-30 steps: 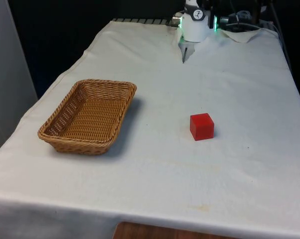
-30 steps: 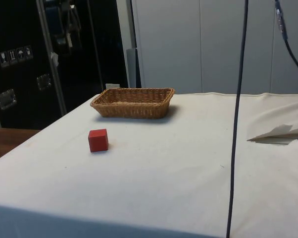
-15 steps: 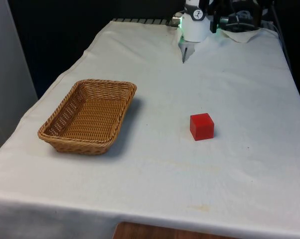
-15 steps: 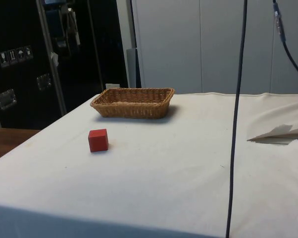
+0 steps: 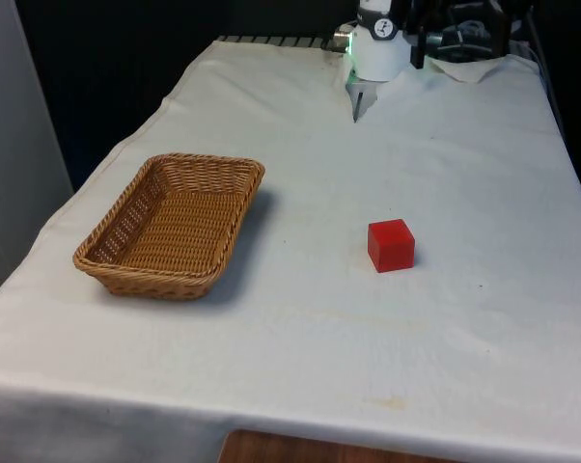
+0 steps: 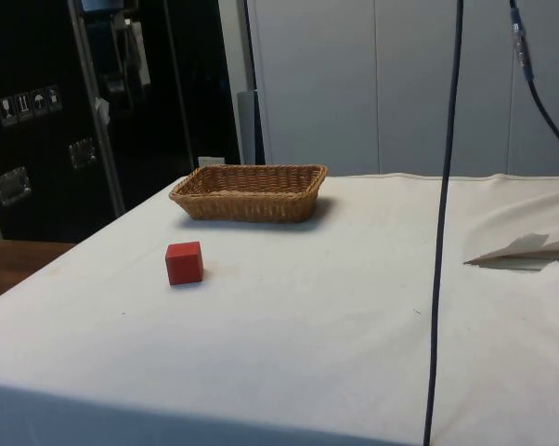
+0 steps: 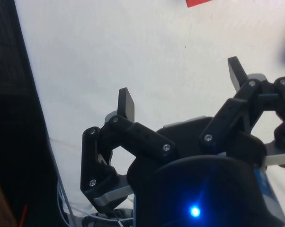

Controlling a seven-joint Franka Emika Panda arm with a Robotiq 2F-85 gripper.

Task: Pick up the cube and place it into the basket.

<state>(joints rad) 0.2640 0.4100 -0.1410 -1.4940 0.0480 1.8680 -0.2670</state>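
a: what's the biggest thing i should place everything by?

b: the table under its white cloth. from my desk i take the basket as my landmark — a brown wicker tray, low-walled, sitting flat on the cloth toward the front view's left.

a: and the gripper?

b: the gripper hangs over bare white cloth, away from the basket. i see its two black fingers spread wide apart, with only cloth between them.

a: where is the cube?

b: the cube is red and rests on the cloth, well apart from the basket, off to the basket's side toward the front view's right. from the side camera it sits nearer the lens than the basket does. in the wrist camera just a red sliver of it shows at the picture's edge — clear of the fingers, nothing touching it.
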